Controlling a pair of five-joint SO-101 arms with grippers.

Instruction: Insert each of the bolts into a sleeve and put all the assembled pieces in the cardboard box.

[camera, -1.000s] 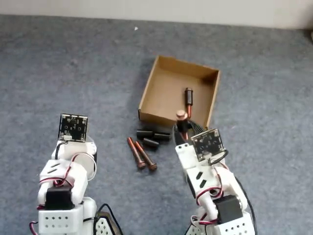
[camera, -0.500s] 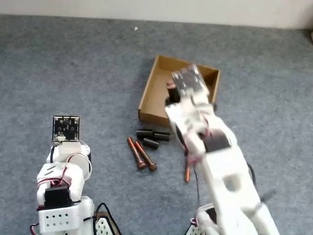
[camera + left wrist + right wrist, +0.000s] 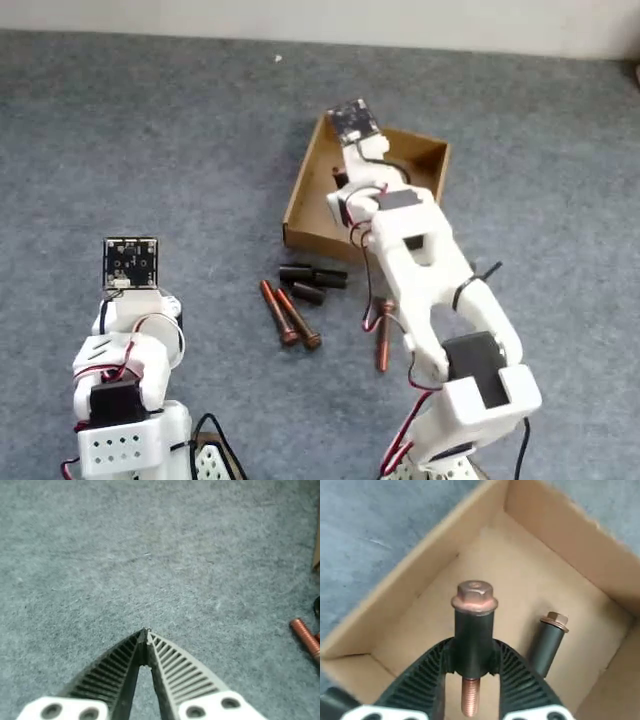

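Sleeved bolt (image 3: 474, 630) is clamped in the right gripper (image 3: 471, 652) over the box (image 3: 555, 525); left gripper (image 3: 145, 634) is pinched shut above carpet (image 3: 150, 555).

Assembled piece (image 3: 550, 642) in cardboard box (image 3: 570, 535), loose bolts (image 3: 277, 312) before it

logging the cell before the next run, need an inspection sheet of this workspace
surface: grey carpet
job's things: cardboard box holds one sleeved bolt; three loose bolts and black sleeves lie on the carpet beside it
clutter: nothing seen
grippers: right gripper shut on a second sleeved bolt over the box; left gripper shut, empty, over bare carpet
cables: red and black wires along both arms
surroundings: pale wall at far edge
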